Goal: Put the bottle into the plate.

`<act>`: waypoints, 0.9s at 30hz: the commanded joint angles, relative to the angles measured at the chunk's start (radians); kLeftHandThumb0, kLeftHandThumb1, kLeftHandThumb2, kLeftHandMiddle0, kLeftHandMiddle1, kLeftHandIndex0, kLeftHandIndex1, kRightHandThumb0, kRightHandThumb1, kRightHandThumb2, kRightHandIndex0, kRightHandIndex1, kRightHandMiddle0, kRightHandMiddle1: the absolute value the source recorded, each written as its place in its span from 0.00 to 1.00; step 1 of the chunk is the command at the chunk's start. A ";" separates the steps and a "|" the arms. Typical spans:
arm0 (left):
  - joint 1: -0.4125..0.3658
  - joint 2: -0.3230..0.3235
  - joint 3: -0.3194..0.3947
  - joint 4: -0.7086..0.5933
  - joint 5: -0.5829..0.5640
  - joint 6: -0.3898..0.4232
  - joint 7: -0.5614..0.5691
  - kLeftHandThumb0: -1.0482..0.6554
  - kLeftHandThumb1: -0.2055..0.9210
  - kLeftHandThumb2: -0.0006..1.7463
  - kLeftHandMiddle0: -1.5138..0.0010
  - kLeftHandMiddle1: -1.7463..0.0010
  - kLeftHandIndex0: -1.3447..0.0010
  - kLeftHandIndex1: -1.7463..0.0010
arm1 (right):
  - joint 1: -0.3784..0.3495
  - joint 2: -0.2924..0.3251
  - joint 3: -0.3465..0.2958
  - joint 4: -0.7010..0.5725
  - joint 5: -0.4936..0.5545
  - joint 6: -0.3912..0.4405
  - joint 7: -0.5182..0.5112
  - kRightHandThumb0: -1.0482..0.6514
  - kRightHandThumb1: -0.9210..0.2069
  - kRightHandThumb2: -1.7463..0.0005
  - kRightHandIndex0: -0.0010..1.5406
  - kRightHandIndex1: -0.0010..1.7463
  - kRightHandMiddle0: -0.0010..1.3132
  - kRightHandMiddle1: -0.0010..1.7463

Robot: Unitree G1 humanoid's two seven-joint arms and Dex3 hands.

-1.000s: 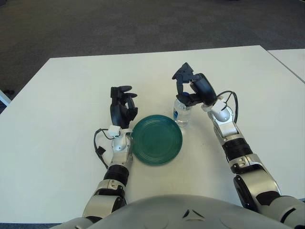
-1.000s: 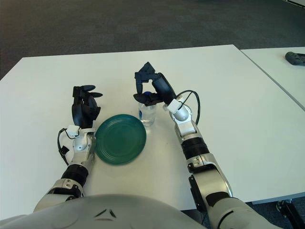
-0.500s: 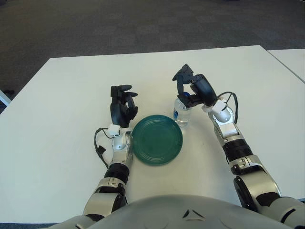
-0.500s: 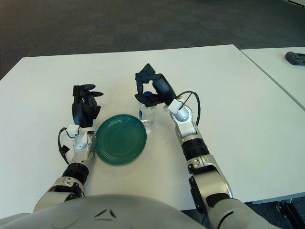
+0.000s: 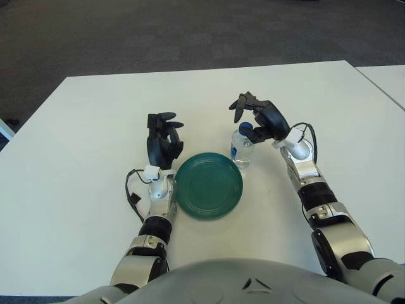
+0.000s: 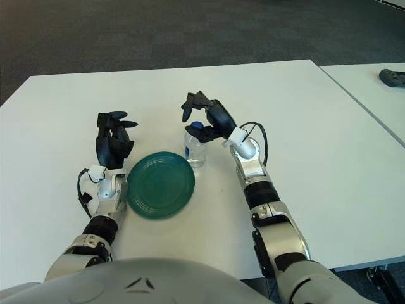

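Note:
A small clear water bottle [image 5: 242, 147] with a blue cap stands upright on the white table, just off the upper right rim of the dark green plate [image 5: 209, 185]. My right hand [image 5: 250, 117] hovers over the bottle's cap with its fingers spread, and the cap shows below the palm, not gripped. Left of the plate, my left hand [image 5: 163, 136] is raised with its fingers loosely curled and nothing in them. Nothing lies in the plate.
The white table [image 5: 95, 114] stretches wide on all sides, with dark carpet beyond its far edge. A second white table [image 6: 373, 88] stands at the right, with a dark object [image 6: 392, 77] on it.
My right hand has lowered slightly and shifted right, and its fingers have spread, uncovering the bottle's blue cap. The bottle, plate and left hand have stayed put.

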State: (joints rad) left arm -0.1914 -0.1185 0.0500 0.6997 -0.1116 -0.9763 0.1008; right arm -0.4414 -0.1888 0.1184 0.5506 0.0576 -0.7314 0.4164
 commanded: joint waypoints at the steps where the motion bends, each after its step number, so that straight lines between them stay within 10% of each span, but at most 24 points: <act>1: 0.065 -0.076 0.008 0.028 0.001 -0.006 0.017 0.07 1.00 0.39 0.84 0.04 0.84 0.13 | -0.030 -0.014 -0.012 0.021 -0.035 -0.020 -0.015 0.09 0.00 0.79 0.22 0.29 0.03 0.57; 10: 0.076 -0.075 0.005 0.011 0.009 -0.002 0.024 0.06 1.00 0.39 0.86 0.01 0.84 0.13 | -0.032 -0.040 -0.017 0.063 -0.106 -0.040 -0.048 0.02 0.00 0.78 0.24 0.11 0.00 0.51; 27: 0.100 -0.082 -0.013 -0.020 0.004 0.001 0.017 0.07 1.00 0.38 0.86 0.03 0.84 0.14 | -0.024 -0.055 -0.026 0.140 -0.097 -0.148 -0.033 0.00 0.00 0.75 0.26 0.07 0.00 0.52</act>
State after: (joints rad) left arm -0.1640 -0.1174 0.0392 0.6527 -0.0967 -0.9762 0.1167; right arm -0.4542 -0.2286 0.1037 0.6766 -0.0580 -0.8530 0.3721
